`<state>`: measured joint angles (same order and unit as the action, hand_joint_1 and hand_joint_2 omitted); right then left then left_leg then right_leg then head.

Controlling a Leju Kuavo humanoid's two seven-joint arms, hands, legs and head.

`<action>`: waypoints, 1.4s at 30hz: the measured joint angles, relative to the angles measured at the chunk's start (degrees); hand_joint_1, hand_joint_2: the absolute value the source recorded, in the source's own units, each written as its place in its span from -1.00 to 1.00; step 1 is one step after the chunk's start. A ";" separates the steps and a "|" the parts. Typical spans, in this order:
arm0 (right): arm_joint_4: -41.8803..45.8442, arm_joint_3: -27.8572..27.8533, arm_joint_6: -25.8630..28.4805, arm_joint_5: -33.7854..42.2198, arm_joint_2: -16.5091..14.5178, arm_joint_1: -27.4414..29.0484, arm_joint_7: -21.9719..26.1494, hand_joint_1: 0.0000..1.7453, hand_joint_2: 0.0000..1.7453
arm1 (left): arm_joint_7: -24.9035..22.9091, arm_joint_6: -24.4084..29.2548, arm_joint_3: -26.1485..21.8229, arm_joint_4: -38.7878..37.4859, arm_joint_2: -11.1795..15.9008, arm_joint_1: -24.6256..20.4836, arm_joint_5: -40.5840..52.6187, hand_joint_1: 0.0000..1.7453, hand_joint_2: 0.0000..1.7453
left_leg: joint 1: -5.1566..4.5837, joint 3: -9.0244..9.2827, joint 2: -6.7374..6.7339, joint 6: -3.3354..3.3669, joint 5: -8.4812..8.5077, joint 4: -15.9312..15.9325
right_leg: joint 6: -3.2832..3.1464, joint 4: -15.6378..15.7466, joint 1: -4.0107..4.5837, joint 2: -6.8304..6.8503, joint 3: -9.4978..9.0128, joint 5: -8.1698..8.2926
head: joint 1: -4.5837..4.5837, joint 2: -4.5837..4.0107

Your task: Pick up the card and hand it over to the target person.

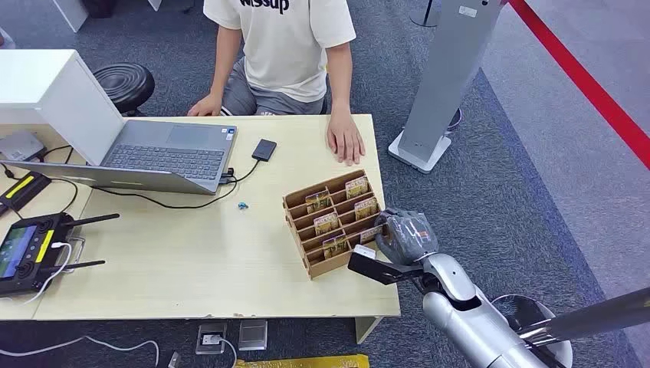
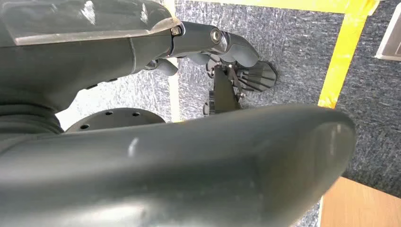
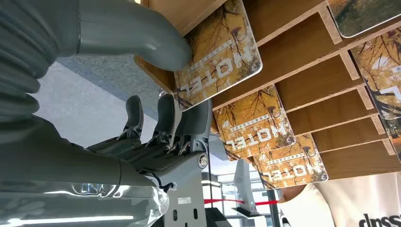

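Right hand (image 3: 156, 118) pinched a yellow-orange printed hotel card (image 3: 220, 52) upright in the brown wooden slotted rack (image 1: 329, 222), thumb and fingers gripping opposite faces to lift it.

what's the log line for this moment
phase: grasping | right hand: thumb and fingers on card in wooden rack | left hand: hanging, empty | person: waiting

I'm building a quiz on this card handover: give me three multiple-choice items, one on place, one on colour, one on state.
1. Where is the right hand?
A. at the card rack's near right corner
B. on the laptop
C. on the floor

2. What colour is the seated person's shirt?
A. red
B. white
C. black

3. What is the right thumb doing?
A. hanging free
B. pressing a hotel card
C. holding a cable

Answers: A, the head view shows it there; B, the shirt is white; B, the thumb lies on the card's face.
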<state>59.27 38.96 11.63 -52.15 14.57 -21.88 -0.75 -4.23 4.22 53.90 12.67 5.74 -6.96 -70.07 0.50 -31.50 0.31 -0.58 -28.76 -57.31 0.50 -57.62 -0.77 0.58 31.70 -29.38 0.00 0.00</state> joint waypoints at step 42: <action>18.54 -6.63 15.03 -5.37 -1.57 -3.12 1.74 1.00 1.00 | 0.38 0.32 0.77 -0.05 -0.94 -0.01 -0.53 -1.00 -1.00 | -0.04 0.01 -0.23 0.00 0.02 0.03 | -0.03 -0.03 -0.04 -0.24 0.08 0.06 | 0.00 0.00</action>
<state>77.81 32.32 26.66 -57.52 13.00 -25.00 0.99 -3.85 4.54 54.67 12.61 4.81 -6.97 -70.61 0.46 -31.49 0.08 -0.58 -28.74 -57.28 0.47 -57.65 -0.80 0.34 31.78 -29.31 0.00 0.00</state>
